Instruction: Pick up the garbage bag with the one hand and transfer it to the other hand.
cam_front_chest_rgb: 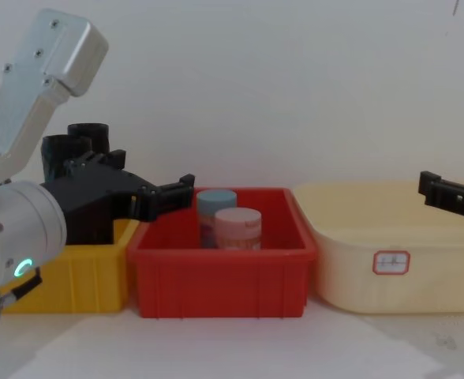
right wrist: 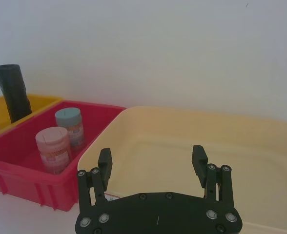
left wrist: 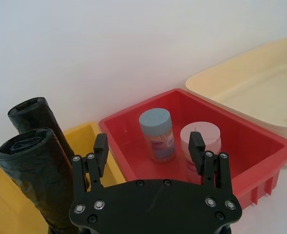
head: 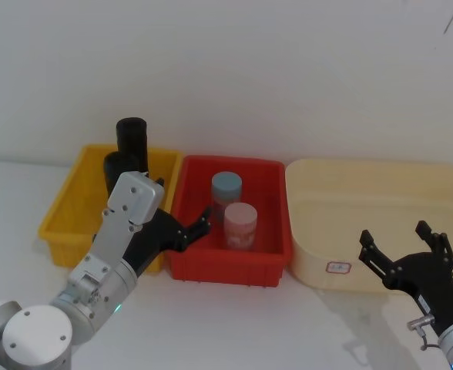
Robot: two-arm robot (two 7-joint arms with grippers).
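Note:
The garbage bag (head: pixel 115 168) (left wrist: pixel 32 180) is a thick, wrinkled black roll standing upright in the yellow bin (head: pixel 65 231). My left arm partly hides it in the head view. My left gripper (head: pixel 182 202) (left wrist: pixel 149 144) is open and holds nothing. It hovers over the front of the yellow and red bins, with one finger (left wrist: pixel 100 146) just beside the roll and apart from it. My right gripper (head: pixel 394 235) (right wrist: pixel 152 155) is also open with nothing in it, and hangs at the front rim of the cream tub (head: pixel 311 254).
A second black roll (head: pixel 132 136) (right wrist: pixel 11 92) stands behind the first in the yellow bin. The red bin (head: pixel 226 270) holds a blue-lidded jar (head: pixel 226 187) and a pink jar (head: pixel 240 223). A white wall rises close behind all three containers.

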